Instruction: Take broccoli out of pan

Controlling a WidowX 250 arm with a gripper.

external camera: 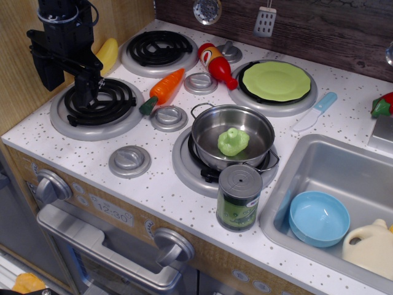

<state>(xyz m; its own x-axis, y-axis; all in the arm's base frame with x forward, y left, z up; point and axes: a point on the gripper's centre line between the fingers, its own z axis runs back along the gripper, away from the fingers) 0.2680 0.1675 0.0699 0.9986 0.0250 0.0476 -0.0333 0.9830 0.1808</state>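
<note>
One broccoli [233, 142] lay stem-up inside the pan [209, 123] on the near right burner. I saw the end effector [86, 92] far left, over the near left burner, holding nothing; its opening I couldn't tell.

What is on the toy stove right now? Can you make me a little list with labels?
broccoli: inside the pan, stem up
pan: on the front right burner
gripper: over the front left burner, far from the pan, holding nothing I can see; fingers too dark to tell if open
carrot: lying between the two left burners
green plate: on the back right burner
can: upright in front of the pan
blue bowl: in the sink
</note>
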